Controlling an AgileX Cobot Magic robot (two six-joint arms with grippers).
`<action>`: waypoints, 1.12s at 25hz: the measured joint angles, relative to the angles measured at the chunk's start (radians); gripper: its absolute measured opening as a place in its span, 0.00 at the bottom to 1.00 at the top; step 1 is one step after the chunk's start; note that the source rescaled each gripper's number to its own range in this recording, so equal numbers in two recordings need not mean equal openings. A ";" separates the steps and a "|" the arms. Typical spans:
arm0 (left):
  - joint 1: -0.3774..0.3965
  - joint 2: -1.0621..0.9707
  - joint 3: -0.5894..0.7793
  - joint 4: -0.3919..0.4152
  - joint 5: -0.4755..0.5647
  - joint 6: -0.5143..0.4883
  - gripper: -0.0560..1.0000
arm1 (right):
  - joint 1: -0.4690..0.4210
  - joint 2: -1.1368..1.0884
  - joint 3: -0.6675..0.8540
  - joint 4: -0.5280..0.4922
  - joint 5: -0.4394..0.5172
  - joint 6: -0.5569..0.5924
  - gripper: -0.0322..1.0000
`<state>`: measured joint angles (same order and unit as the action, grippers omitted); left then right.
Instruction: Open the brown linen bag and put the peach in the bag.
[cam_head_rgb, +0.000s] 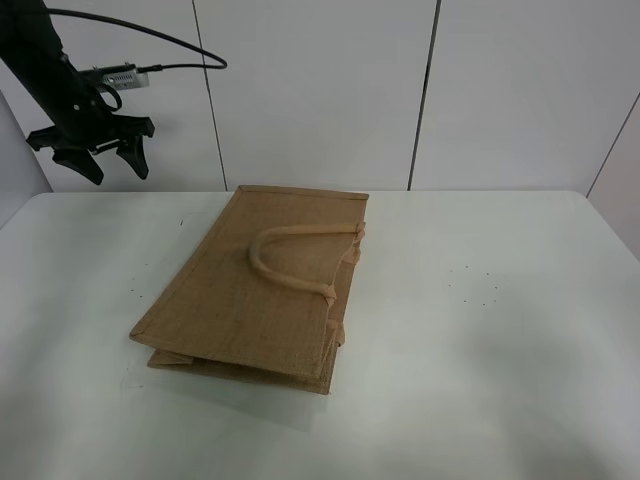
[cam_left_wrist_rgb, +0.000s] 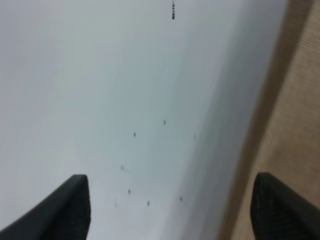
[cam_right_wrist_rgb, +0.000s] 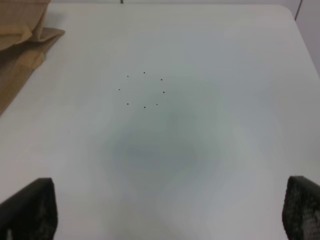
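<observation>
Nearest me, the bag (cam_head_rgb: 262, 290) lies flat and folded on the white table (cam_head_rgb: 500, 330), one handle (cam_head_rgb: 297, 262) looped on top. Beyond it my left gripper (cam_head_rgb: 112, 157) hangs above the far-left corner, jaws apart. My right gripper (cam_right_wrist_rgb: 170, 210) also gapes wide over bare tabletop; I see no peach.

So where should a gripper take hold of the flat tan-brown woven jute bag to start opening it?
Best bet is the beige padded loop handle lying on top of the tan-brown woven jute bag. It arches slightly off the flat panel, so a finger could probably slip under it from above. The open left gripper hangs over the table's far-left corner, nearest that side. No peach is visible.
</observation>
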<state>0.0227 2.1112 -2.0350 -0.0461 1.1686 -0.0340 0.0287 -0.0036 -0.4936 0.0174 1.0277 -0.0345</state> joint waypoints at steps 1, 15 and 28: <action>0.000 -0.031 0.025 0.000 0.000 0.001 0.97 | 0.000 0.000 0.000 0.000 0.000 0.000 1.00; 0.000 -0.693 0.651 -0.001 0.001 0.021 0.97 | 0.000 0.000 0.000 0.000 0.000 0.000 1.00; 0.000 -1.400 1.365 -0.001 -0.030 0.034 0.97 | 0.000 0.000 0.000 0.000 0.000 0.000 1.00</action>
<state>0.0227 0.7109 -0.6704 -0.0473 1.1383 0.0000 0.0287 -0.0036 -0.4936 0.0174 1.0277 -0.0345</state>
